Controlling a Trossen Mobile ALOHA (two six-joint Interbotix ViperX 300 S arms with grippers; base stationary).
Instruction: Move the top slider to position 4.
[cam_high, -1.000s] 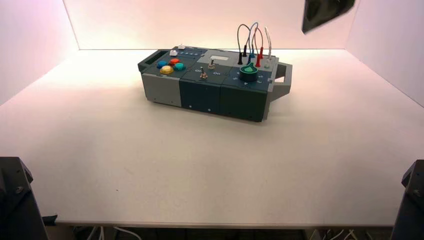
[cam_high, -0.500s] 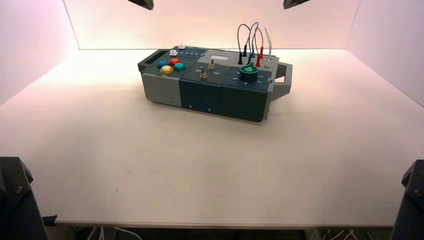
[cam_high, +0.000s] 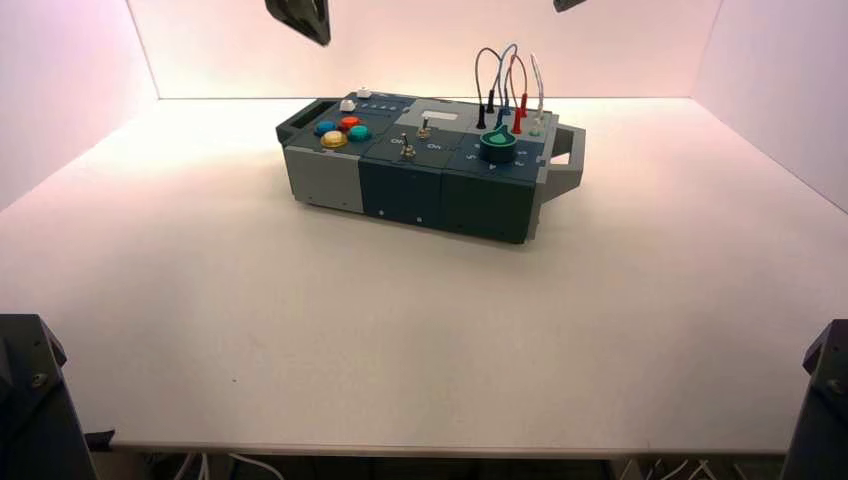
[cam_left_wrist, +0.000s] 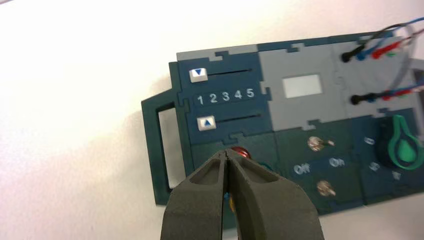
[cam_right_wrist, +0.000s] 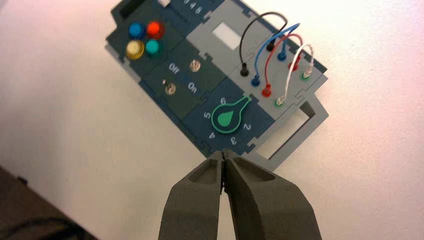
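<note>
hovering above, clenched left fingers (cam_left_wrist: 227, 155) face top slider (cam_left_wrist: 198, 74) at 1; right fingers (cam_right_wrist: 223, 156) clenched too.

The left gripper (cam_left_wrist: 227, 156) has two thick fingers (cam_left_wrist: 197, 210) of matte grey-olive plastic, broad at the base and tapering to narrow tips, each with a shallow hollow moulded behind the tip. The right gripper (cam_right_wrist: 223, 156) has the same build, colour and hollows. From above, both arms show only as dark, angular pieces at the upper edge, and two black bases (cam_high: 35, 400) sit at the lower corners.
</note>
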